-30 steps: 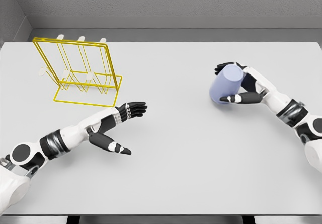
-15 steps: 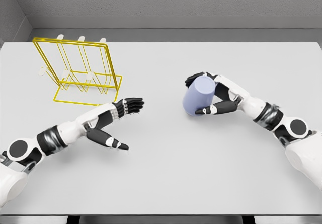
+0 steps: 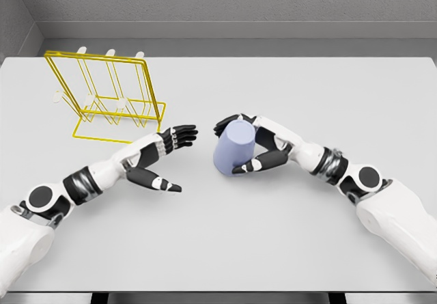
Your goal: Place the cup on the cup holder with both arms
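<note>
- The cup is held near the bench centre, long axis roughly upright, slightly tilted.
- It is grasped by the right hand.
- The left hand is spread, released, just beside it.
- The cup holder stands well apart at far left, nothing between.

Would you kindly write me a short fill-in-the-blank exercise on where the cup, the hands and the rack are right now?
1. The cup is held by the ____ hand.
2. The left hand has its fingers ____ and holds nothing.
3. The wire cup holder is coloured ____.
4. The cup holder stands at the table's far ____ side.

Missing words: right; open; yellow; left
</note>
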